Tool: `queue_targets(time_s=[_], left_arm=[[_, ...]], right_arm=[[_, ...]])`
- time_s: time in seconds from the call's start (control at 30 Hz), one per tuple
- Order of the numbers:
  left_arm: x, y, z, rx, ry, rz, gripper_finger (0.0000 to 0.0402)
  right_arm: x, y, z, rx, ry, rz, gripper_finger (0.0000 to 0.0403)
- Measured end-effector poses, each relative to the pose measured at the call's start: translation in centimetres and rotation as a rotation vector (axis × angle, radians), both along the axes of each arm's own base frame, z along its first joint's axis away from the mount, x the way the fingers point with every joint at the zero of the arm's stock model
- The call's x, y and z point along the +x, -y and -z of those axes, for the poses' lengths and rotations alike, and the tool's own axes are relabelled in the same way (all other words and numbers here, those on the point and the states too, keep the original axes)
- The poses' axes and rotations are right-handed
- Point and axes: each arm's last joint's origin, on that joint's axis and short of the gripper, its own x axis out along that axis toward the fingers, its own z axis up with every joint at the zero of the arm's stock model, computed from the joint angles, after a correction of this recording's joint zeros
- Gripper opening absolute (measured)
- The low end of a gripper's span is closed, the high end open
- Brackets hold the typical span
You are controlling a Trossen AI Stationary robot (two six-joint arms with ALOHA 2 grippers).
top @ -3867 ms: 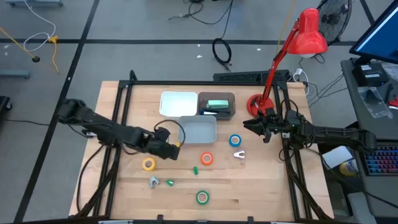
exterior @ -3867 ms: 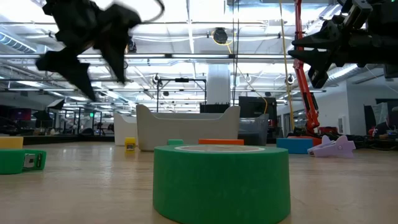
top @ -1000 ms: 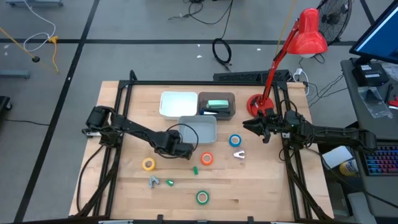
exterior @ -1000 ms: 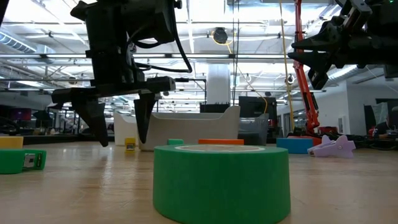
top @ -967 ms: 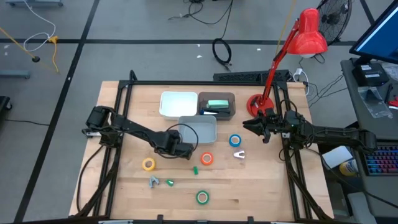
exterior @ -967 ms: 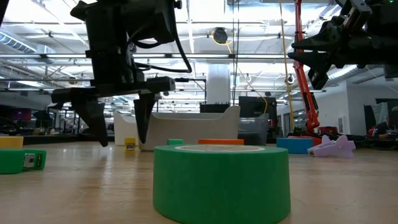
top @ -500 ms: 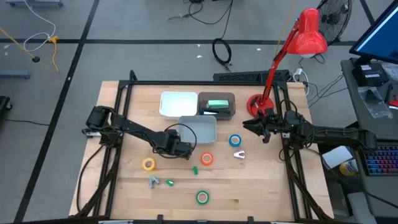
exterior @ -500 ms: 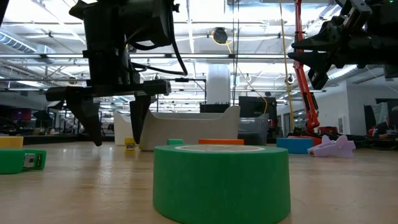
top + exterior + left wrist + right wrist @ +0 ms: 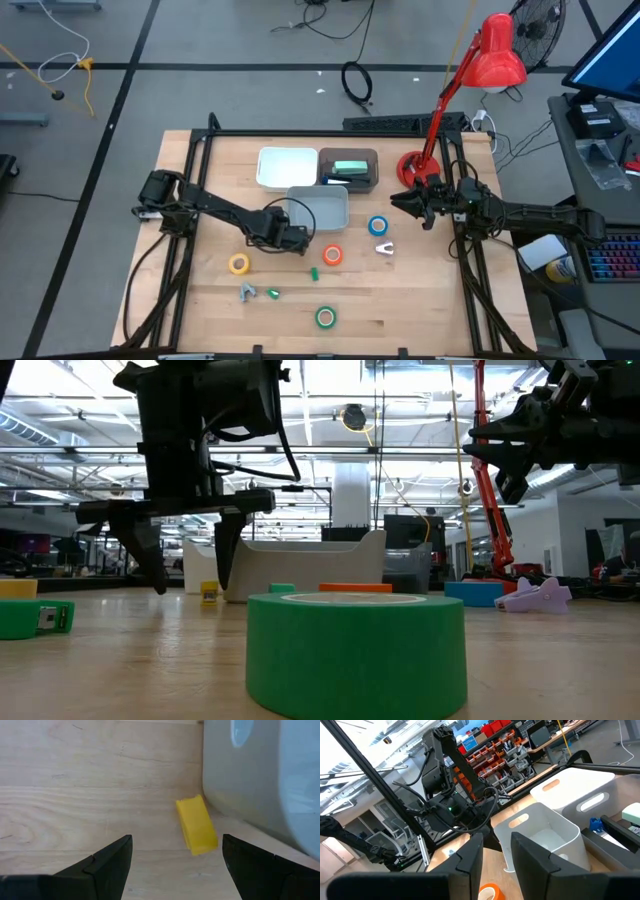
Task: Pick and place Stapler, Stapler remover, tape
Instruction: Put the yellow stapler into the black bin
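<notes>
The step in hand looks like an approach: the left gripper (image 9: 297,241) hangs low over the bench (image 9: 200,300), just in front of the grey bin (image 9: 322,208), its fingers (image 9: 107,865) spread wide and holding nothing. In the left wrist view a small yellow block (image 9: 196,825) lies on the wood against the bin's wall, ahead of the gap and nearer the one finger; it is a solid bit, not a roll.

From the gripper, the yellow tape (image 9: 238,264) lies at about 8 o'clock, well apart, and the orange-red tape (image 9: 332,255) near, at about 4 o'clock. A pick would call for shifting over the block, then lowering.

The blue tape (image 9: 378,226) and green tape (image 9: 325,317) lie untouched. The right gripper (image 9: 404,205) waits above the bench's right edge, fingers narrowly parted, empty.
</notes>
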Motion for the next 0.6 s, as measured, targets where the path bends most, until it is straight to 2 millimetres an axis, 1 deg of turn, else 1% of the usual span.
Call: queue_targets(time_s=[0.17, 0.6], left_arm=[[-0.04, 0.06, 0.02, -0.022, -0.008, 0.002, 0.0307], [-0.05, -0.03, 0.01, -0.002, 0.001, -0.026, 0.0307]], right_arm=[[0.0, 0.0, 0.0, 0.0, 0.0, 0.0, 0.0093], [0.0, 0.0, 0.0, 0.0, 0.0, 0.0, 0.0093]])
